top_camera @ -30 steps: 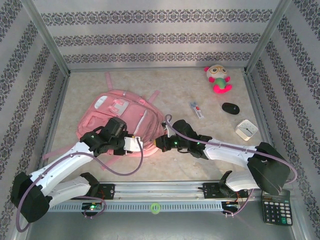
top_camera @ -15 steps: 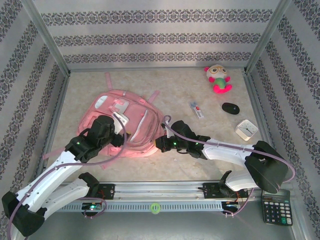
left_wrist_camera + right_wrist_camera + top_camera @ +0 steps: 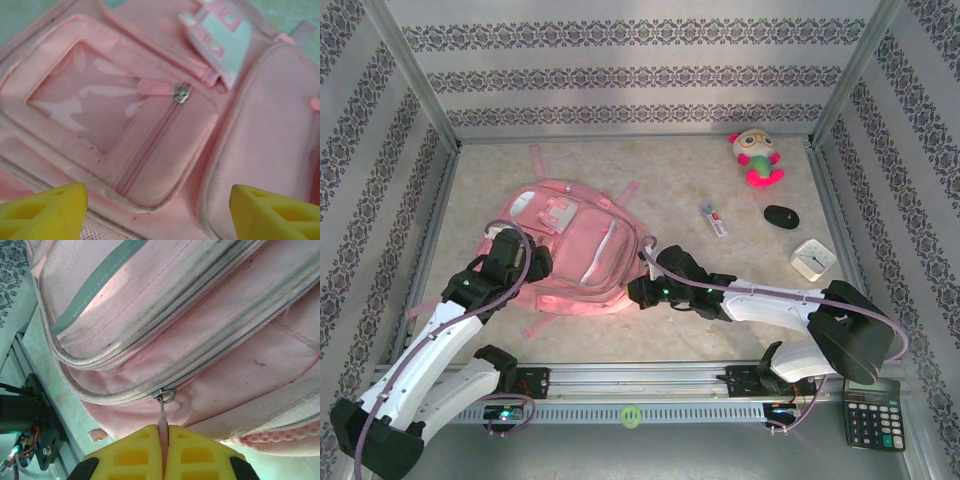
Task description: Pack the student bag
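The student bag [image 3: 582, 255] lies flat on the table [image 3: 680, 180], left of the middle, with its front pockets up. Within the last second the left gripper [image 3: 157, 215] leaves the near edge of the bag and now hangs over its left part, above the small window pocket [image 3: 95, 110]. Its jaws are wide apart with nothing between them. The right gripper [image 3: 163, 442] does not move; it stays pinched on the pink zip pull [image 3: 163, 415] at the near edge. I judge that the left arm has finished its part there and the zip is now the step in hand.
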Controlling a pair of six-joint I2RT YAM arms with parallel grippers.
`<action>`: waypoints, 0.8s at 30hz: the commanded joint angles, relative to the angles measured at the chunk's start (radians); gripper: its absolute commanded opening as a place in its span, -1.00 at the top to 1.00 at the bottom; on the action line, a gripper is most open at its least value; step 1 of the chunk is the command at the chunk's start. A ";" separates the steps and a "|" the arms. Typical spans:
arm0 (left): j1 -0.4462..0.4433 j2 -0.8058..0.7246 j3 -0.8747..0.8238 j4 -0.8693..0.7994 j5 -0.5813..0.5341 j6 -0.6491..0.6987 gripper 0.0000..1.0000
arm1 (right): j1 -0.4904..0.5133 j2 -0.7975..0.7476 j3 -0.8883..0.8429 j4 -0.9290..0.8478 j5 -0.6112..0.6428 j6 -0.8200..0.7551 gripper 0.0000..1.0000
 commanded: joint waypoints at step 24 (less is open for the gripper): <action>0.147 0.491 0.120 0.583 0.416 0.452 -0.55 | 0.120 0.136 0.133 0.109 0.105 0.032 1.00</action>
